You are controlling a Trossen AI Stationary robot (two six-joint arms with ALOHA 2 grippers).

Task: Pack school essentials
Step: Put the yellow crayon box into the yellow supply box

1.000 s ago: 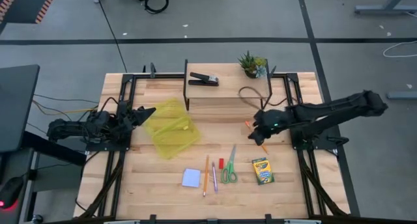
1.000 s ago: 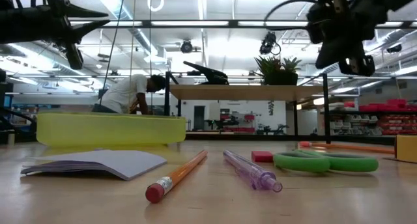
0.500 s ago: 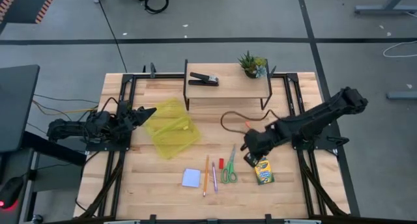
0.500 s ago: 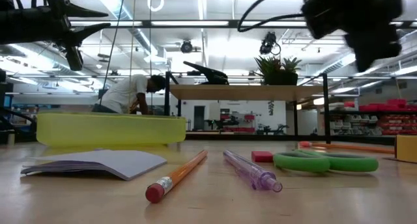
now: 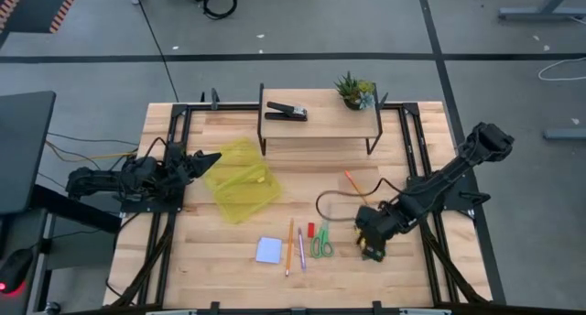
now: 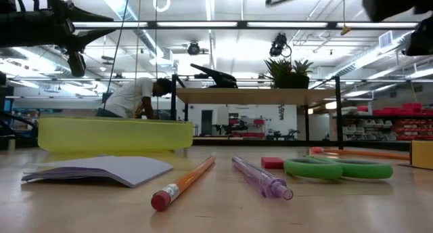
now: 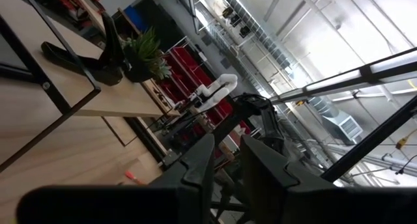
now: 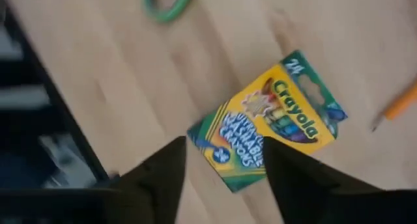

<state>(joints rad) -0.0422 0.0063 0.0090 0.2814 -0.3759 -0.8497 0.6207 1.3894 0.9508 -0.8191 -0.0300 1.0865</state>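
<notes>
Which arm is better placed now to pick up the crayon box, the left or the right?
The right. Its hand hovers directly over the crayon box, fingers open on either side of it in the right wrist view. The left hand waits far off, at the edge of the yellow container.

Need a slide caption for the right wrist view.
Right gripper open above the crayon box lying flat on the table.

A grey floor (image 5: 302, 22) with dark seams surrounds the wooden table (image 5: 229, 260), and beyond it long ceiling lights (image 6: 210, 26) brighten red shelves (image 6: 389, 128)
</notes>
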